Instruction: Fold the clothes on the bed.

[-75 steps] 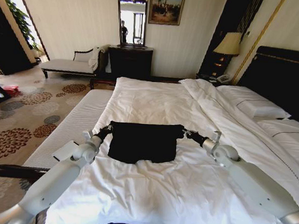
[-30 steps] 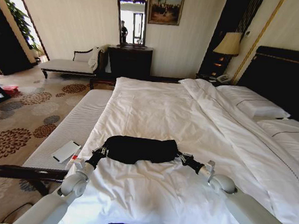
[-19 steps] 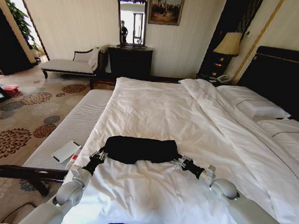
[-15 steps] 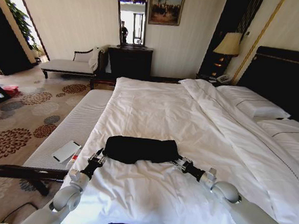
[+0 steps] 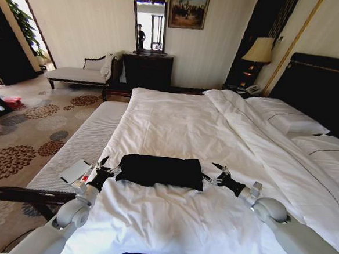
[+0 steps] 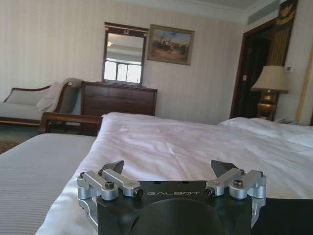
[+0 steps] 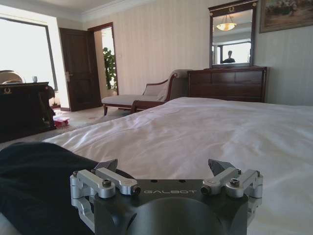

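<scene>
The clothes are one black T-shirt (image 5: pixel 159 170), lying folded into a narrow band on the white duvet of the bed (image 5: pixel 176 119), near its foot. My left gripper (image 5: pixel 104 168) hovers just off the shirt's left end, fingers spread open and empty. My right gripper (image 5: pixel 217 173) sits just off the right end, also open and empty. In the left wrist view the open left gripper (image 6: pixel 171 169) points across the duvet with black fabric (image 6: pixel 286 215) at the edge. In the right wrist view the open right gripper (image 7: pixel 166 166) has the black shirt (image 7: pixel 34 188) beside it.
A striped cushioned bench (image 5: pixel 87 136) runs along the bed's left side, with a flat white object (image 5: pixel 75 171) on it. Pillows (image 5: pixel 286 119) and a dark headboard (image 5: pixel 323 85) lie to the right. A lamp (image 5: pixel 259 50), a dresser (image 5: pixel 147 70) and a chaise (image 5: pixel 77 73) stand beyond.
The shirt was drawn over itself towards me, from a broad shape into a narrow band. Both grippers have since let go of its ends, opened and backed slightly outward.
</scene>
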